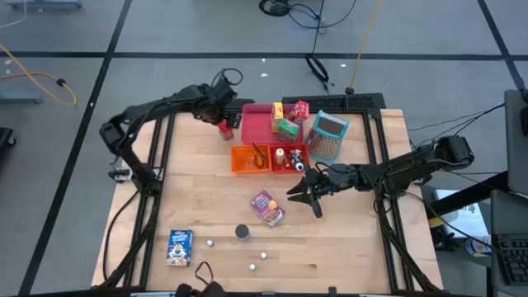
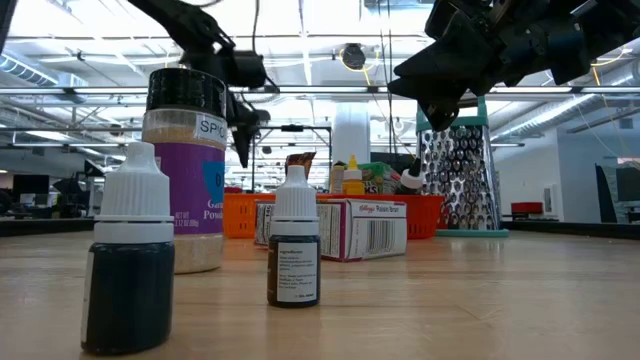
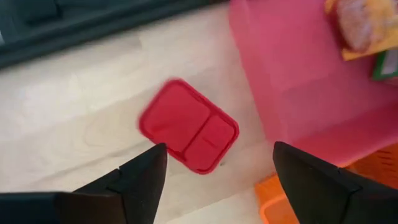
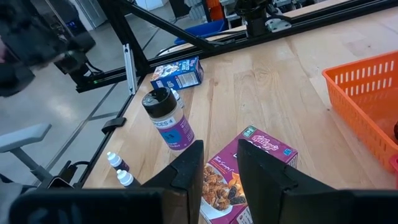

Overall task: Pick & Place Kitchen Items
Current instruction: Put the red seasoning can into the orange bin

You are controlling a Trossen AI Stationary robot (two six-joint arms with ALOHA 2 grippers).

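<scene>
My left gripper [image 3: 214,180] hovers, fingers spread, over a small red box [image 3: 188,133] lying on the table beside the pink tray [image 1: 256,128]. My right gripper [image 4: 217,171], fingers slightly apart, hangs above bare table beside the purple box [image 4: 239,174].

- High view looks straight down on the whole table [image 1: 206,206].
- Low view sits at table height, close behind the bottles [image 2: 295,240].
- Both show the grater [image 1: 328,136].

purple cereal box [image 4: 249,168]; blue box [image 1: 179,246]; red packet [image 3: 188,133]; pink tray [image 1: 257,129].
</scene>
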